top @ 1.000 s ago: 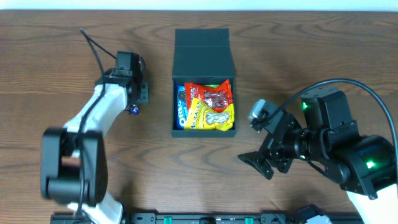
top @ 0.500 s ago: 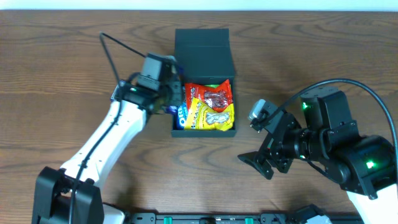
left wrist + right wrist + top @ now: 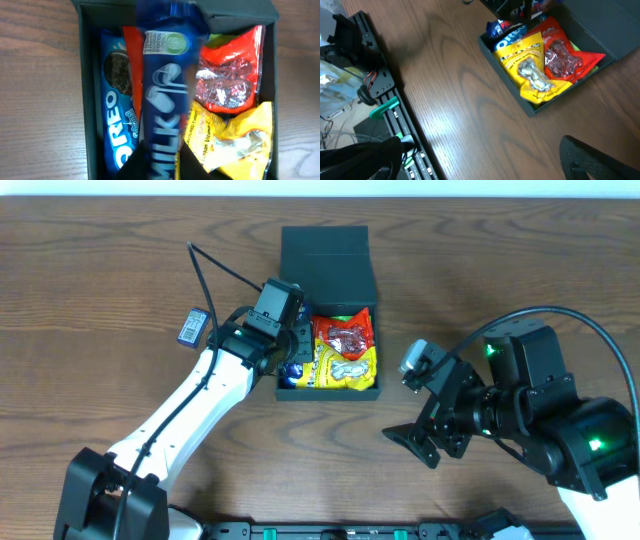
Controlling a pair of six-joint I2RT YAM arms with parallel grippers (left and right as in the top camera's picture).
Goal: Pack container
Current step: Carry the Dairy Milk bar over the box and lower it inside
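1. Masked from overhead by the left arm point(image 3: 190, 405): left half of the container point(image 3: 328, 260); Oreo packet point(image 3: 116, 115) inside plain only in the left wrist view
2. Cropped by the lower frame edge: left end effector point(image 3: 159, 167), dark fingers point(image 3: 131, 171) clamped on a blue MILK packet point(image 3: 162, 90), blurred at its top, over the open container
3. Cut off in its own view, two dark fingers point(image 3: 592, 160) showing: right end effector point(image 3: 412, 445), well right of the container; fingers wide apart
4. Mid-tabletop point(image 3: 100, 280), toward the far side: container, lid flapped back, red packet point(image 3: 230, 75) and yellow packet point(image 3: 240, 145) touching inside
5. Left of the container, too small to identify: blue-and-white item point(image 3: 192, 326)
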